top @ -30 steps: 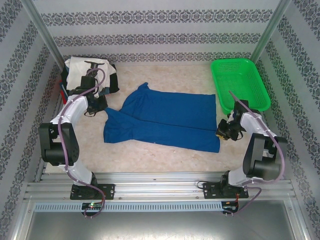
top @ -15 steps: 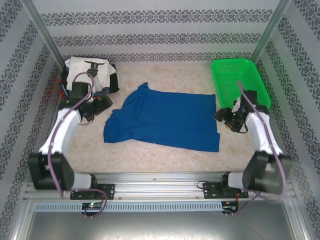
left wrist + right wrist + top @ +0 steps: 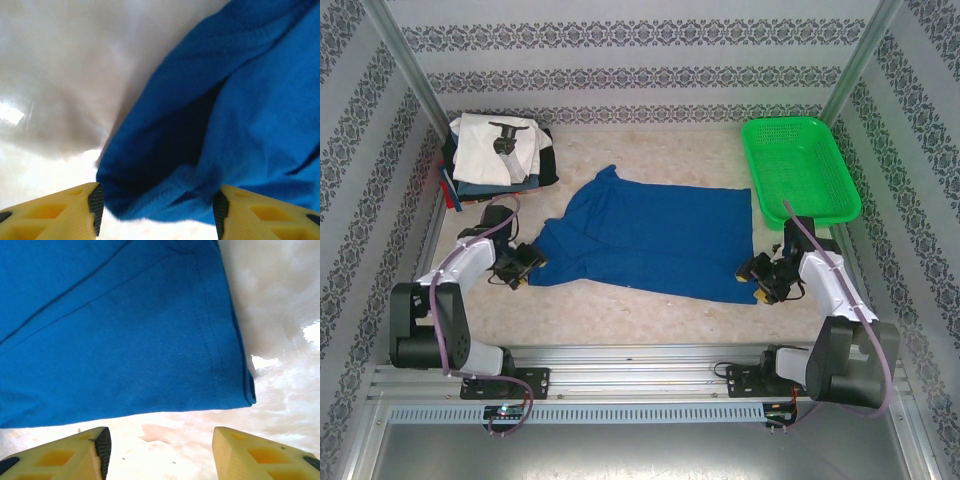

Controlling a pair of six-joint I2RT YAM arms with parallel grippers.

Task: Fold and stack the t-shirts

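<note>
Now that both arms have swung to the near edge, the left gripper straddles the near-left corner of the blue shirt, lying flat between them, jaws open; the right gripper gapes just short of the near-right hem. A fold looks next. Print hidden; left pads perhaps touching cloth

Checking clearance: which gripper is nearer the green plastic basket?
Right. The right gripper is just nearside of the green plastic basket; the left gripper is across the royal-blue t-shirt, at its other corner.
</note>
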